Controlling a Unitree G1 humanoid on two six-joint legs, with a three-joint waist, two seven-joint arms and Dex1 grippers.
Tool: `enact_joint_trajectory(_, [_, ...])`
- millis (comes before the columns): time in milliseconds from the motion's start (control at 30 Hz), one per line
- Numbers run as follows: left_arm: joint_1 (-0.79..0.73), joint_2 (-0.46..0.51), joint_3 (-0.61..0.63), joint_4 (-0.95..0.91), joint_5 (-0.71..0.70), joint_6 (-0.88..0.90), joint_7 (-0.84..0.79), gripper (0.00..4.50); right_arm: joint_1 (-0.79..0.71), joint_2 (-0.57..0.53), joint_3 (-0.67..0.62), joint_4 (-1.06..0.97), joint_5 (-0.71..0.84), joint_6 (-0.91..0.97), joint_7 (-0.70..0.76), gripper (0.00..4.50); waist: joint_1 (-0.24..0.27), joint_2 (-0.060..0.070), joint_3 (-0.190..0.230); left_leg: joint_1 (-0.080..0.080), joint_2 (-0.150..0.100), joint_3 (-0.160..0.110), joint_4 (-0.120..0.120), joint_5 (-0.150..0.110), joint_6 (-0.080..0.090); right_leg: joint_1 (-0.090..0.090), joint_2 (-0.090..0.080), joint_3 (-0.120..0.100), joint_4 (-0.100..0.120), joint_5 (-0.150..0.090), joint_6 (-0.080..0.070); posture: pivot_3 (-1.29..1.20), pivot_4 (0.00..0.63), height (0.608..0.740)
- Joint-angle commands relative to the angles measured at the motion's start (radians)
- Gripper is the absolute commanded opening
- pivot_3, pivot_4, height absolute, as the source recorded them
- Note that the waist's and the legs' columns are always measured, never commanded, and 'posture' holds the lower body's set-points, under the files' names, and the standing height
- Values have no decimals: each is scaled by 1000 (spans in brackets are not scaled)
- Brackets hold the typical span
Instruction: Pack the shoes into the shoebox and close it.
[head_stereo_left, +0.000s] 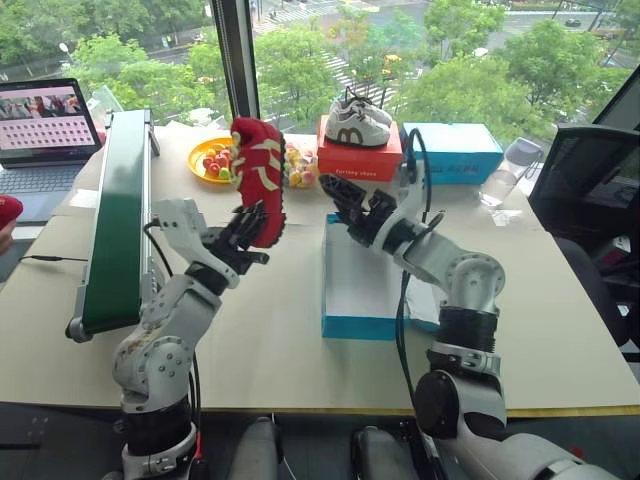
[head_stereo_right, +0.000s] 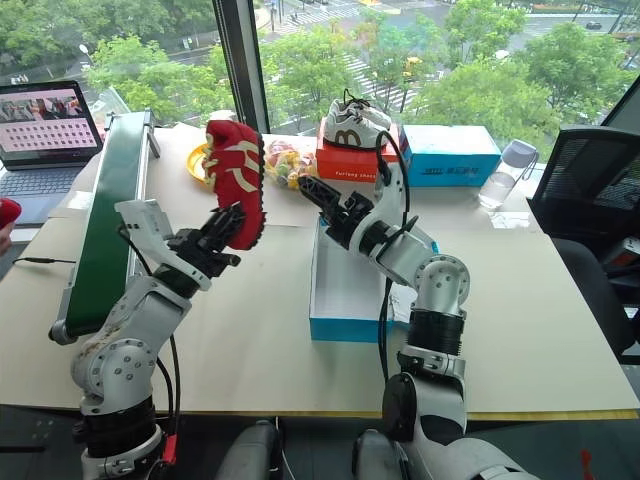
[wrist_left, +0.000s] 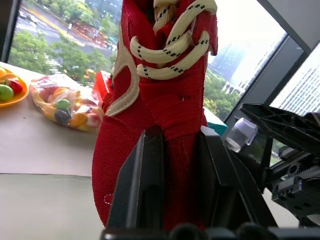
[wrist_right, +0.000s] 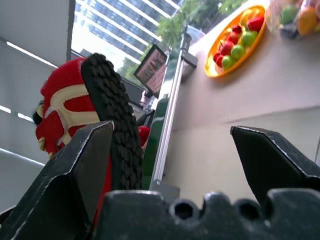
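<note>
One red shoe (head_stereo_left: 262, 165) with cream laces and a dark treaded sole is held upright in the air, toe down, above the table left of the shoebox. My left gripper (head_stereo_left: 257, 224) is shut on its toe end; the left wrist view shows both fingers (wrist_left: 145, 175) pressed against the red fabric. My right gripper (head_stereo_left: 343, 207) stands open just right of the shoe, pointing at its sole (wrist_right: 112, 115), with nothing between its jaws. The blue shoebox (head_stereo_left: 360, 327) lies open with a white inside, under my right arm.
A green conveyor belt (head_stereo_left: 118, 210) runs along the left, with a laptop (head_stereo_left: 45, 125) behind it. At the back stand an orange fruit plate (head_stereo_left: 210, 160), a candy bag (head_stereo_left: 300, 165), a red box (head_stereo_left: 360, 160) bearing a white sneaker (head_stereo_left: 358, 122), another blue box (head_stereo_left: 455, 150) and a plastic cup (head_stereo_left: 505, 170).
</note>
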Motion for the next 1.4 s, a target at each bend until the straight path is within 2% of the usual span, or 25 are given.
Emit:
enact_joint_trajectory(33, [-17,2,-36,-47,-54,3,-24,888,-46,13,-14,-53,120,43,-57,4500,-5,0,0,0,0,0,0,0,0,0,0,0,0,0,0,0,150,739])
enact_joint_trajectory(433, [-41,-9,-64,21,-93,0,-15,888,-15,56,17,-146,328,14,-183,4500,-8,2,1,0,0,0,0,0,1,0,1,0,0,0,0,0,150,739])
enact_joint_trajectory(633, [-35,-2,-57,17,-106,-1,-3,888,18,-10,43,-121,283,-34,-154,4500,-7,2,2,0,0,0,0,0,1,0,0,0,0,0,0,0,150,739])
enact_joint_trajectory(767, [-19,2,-59,-5,-117,7,8,888,25,-154,142,-127,113,-91,13,4500,-5,4,2,-1,0,0,1,1,1,0,0,0,0,0,0,0,150,739])
enact_joint_trajectory(900, [-13,7,-63,-17,-129,12,19,888,13,-234,213,-178,75,-98,165,4500,-7,5,3,-1,0,0,1,1,1,-1,0,0,-1,0,1,0,150,739])
enact_joint_trajectory(1067, [-11,15,-70,-19,-139,14,27,888,-3,-280,267,-243,85,-79,289,4500,-9,6,4,-3,0,0,1,1,1,-3,1,2,0,0,1,0,150,739])
enact_joint_trajectory(1167, [-13,17,-76,-23,-147,13,34,888,-4,-330,354,-260,-9,-98,363,4500,-6,6,4,-3,0,0,2,1,1,-3,1,2,0,0,1,0,150,739])
enact_joint_trajectory(1400, [-14,18,-88,-29,-155,12,46,888,-27,-348,440,-175,-172,-187,465,4500,-4,6,4,-4,-1,0,2,1,1,-4,1,1,0,0,1,0,150,739])
